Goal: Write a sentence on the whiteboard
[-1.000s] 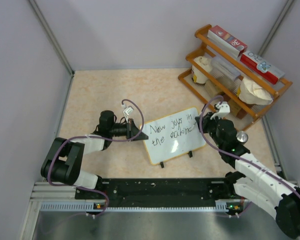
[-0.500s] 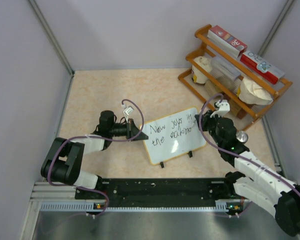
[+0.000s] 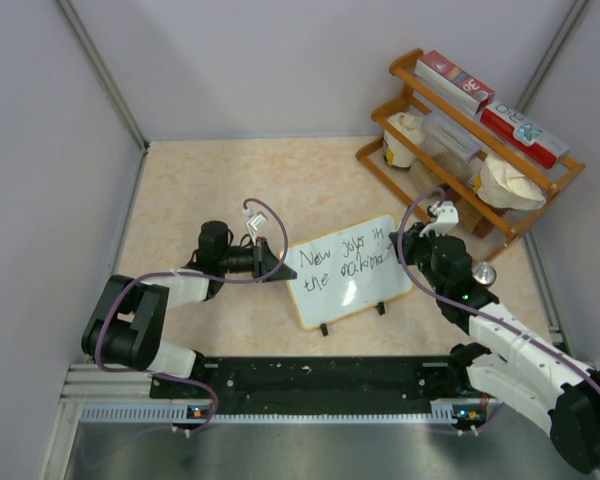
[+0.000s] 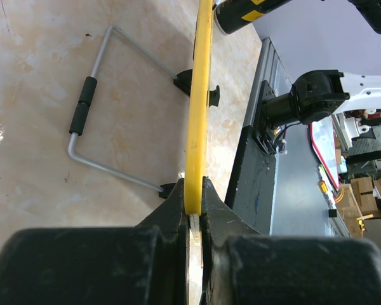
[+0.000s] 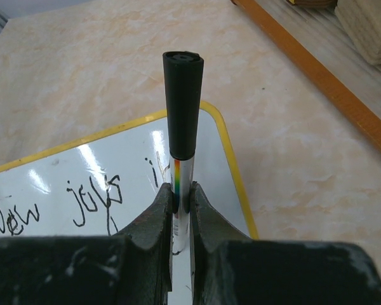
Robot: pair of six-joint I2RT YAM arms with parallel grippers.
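My left claw (image 4: 193,194) was clamped on the left edge of the whiteboard (image 3: 348,272), the fingers pressed together on its thin yellow-tan frame. In the left wrist view that frame ran edge-on up the middle of the frame. A bent wire stand (image 4: 82,114) with two black sleeves lay on the marbled beige surface (image 3: 200,185) to its left, joined to the board's small black feet.

From above, the board sat at the centre of the frame, between my two arms. It was turned a little, so its right end lay higher in the picture than its left. Its two black feet showed along the lower edge. Handwriting crossed the glossy white face in two lines, reading roughly "New joys in the making", though the last letters were hard to make out.

My right claw (image 5: 181,202) was closed tight around a marker (image 5: 181,108) with a silver barrel, a rainbow stripe and a black end. The black end pointed over the board's upper right corner, close to the word "in". I could not tell whether it touched the board.

A wooden rack (image 3: 412,120) holding boxes and pale items stood in the upper right of the overhead view, well apart from the board.
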